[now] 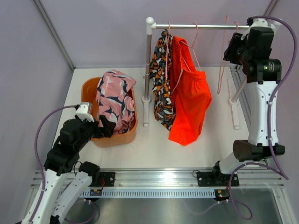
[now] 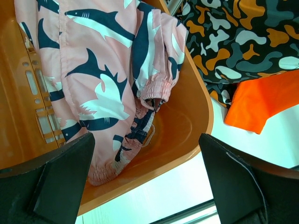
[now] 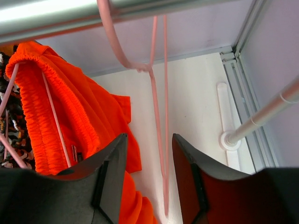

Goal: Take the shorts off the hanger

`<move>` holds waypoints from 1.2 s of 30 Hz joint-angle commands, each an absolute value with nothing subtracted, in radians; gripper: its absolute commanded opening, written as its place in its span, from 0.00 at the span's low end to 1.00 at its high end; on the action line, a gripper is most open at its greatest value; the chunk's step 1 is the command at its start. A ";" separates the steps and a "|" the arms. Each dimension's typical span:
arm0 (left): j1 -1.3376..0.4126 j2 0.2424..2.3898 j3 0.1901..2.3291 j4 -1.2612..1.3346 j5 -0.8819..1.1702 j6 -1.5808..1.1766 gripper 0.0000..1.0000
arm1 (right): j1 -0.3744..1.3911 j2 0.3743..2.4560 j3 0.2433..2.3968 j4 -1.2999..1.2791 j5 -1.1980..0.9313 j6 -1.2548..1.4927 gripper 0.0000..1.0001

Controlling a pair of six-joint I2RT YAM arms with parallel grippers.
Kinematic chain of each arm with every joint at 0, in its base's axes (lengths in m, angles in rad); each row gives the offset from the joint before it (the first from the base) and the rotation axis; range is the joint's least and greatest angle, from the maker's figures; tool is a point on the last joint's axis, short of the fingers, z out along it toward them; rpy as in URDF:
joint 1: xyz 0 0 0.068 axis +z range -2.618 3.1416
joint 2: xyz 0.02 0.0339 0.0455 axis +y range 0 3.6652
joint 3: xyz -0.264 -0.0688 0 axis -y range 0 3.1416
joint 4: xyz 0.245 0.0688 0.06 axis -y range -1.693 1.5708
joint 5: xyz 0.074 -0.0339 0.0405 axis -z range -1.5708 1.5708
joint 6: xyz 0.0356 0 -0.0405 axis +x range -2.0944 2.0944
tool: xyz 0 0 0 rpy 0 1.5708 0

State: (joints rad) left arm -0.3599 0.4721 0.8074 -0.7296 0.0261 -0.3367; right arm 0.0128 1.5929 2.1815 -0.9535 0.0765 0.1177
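At the lower left of the top view, the left gripper hangs over the near rim of an orange basket. Its wrist view shows the two black fingers spread wide at the bottom corners of the frame, with nothing between them.

The pink shorts, printed with navy and white sharks, lie crumpled in the basket, one part draped over its far rim. The basket stands on the white table, just left of the rack's upright post.

From the silver rail across the top centre hang two pairs on pink hangers. The black shorts, patterned in orange and white, are on the left. The orange shorts touch them on the right and reach lower.

Further right along the rail hangs a bare pink hanger.

At the upper right, the right gripper is raised to the rail beside that hanger. In its wrist view the fingers stand parted, and the hanger's thin wire runs down through the gap. The wire is not pinched.
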 commanded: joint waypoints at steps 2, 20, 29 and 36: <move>-0.364 0.434 0.785 -0.660 0.008 -0.331 0.99 | 0.008 1.488 2.186 -0.991 0.117 0.150 0.54; -0.364 0.393 0.756 -0.635 0.031 -0.324 0.99 | 0.319 1.453 2.071 -0.834 0.023 0.138 0.60; -0.364 0.402 0.749 -0.620 0.077 -0.318 0.99 | 0.319 1.519 1.994 -0.558 0.086 0.100 0.63; -0.364 0.402 0.747 -0.615 0.081 -0.318 0.99 | 0.319 1.640 2.058 -0.531 0.121 0.084 0.64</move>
State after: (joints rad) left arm -0.3599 0.4004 0.7582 -0.6781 0.0502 -0.3359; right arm 0.3096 1.5906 2.0056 -0.6056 0.0853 0.1078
